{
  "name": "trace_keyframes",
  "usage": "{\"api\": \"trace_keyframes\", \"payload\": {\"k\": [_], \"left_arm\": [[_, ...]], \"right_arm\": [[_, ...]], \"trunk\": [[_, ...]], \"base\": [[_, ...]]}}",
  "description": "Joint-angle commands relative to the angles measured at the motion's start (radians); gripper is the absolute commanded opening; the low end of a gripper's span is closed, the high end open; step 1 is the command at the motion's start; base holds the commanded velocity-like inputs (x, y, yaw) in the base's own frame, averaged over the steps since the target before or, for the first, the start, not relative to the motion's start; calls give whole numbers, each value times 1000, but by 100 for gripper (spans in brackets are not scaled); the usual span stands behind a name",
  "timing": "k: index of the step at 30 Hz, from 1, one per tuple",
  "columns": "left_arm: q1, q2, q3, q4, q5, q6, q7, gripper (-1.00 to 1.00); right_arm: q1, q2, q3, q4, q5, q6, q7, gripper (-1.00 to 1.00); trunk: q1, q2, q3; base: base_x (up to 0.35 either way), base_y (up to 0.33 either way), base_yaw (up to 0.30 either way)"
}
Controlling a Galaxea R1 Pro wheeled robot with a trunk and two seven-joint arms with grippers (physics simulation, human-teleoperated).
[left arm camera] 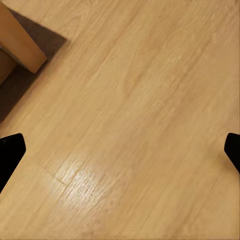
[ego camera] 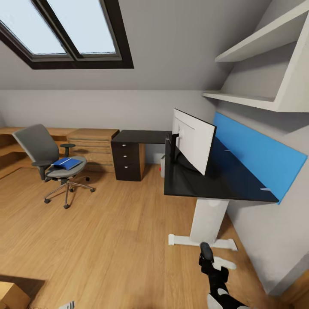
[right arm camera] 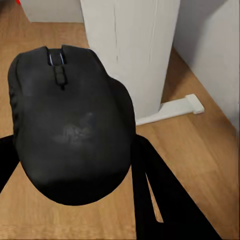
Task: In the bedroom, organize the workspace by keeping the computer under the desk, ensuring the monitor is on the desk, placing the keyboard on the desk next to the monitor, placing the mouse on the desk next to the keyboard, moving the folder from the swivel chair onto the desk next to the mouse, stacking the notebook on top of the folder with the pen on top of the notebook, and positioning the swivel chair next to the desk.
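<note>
My right gripper point(ego camera: 208, 257) hangs low over the floor in front of the desk's white leg and is shut on a black mouse point(right arm camera: 70, 125). The black desk point(ego camera: 223, 182) stands along the right wall, and the white-backed monitor point(ego camera: 195, 139) is upright on it. A grey swivel chair point(ego camera: 40, 148) stands apart at the left, with the blue folder point(ego camera: 66, 163) lying on its seat. In the left wrist view my left gripper point(left arm camera: 120, 150) is open over bare wooden floor. Keyboard, notebook and pen are out of view.
A dark drawer cabinet point(ego camera: 127, 161) and low wooden drawers point(ego camera: 92, 143) line the far wall. A blue panel point(ego camera: 257, 150) and white shelves point(ego camera: 257, 73) sit above the desk. A piece of wooden furniture stands on the floor near my left side. The desk's white leg point(right arm camera: 130, 50) is close ahead of the mouse.
</note>
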Motion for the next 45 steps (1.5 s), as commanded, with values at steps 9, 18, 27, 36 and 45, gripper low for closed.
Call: {"api": "trace_keyframes", "payload": {"k": [9,18,27,36,45], "left_arm": [[0,-29,-107,47,1,-3,0,100],[0,-46,-135,58,1,-4,-18,100],[-1,-44,-134,58,2,-5,-65,100],[-1,-43,-134,58,2,-6,-65,100],[-1,-47,-136,59,2,3,-65,100]], "right_arm": [[5,47,11,102,50,-77,-3,-100],[29,89,10,107,257,-76,-7,-100],[30,100,10,107,262,-77,-10,-100],[33,103,9,107,265,-89,-11,-100],[51,104,10,107,268,-165,-12,-100]], "trunk": [[0,-1,-1],[-8,13,5],[-42,76,33],[-77,139,61],[-111,202,96]], "base": [[206,181,138],[261,207,1],[311,89,0],[317,157,113],[317,176,229]]}}
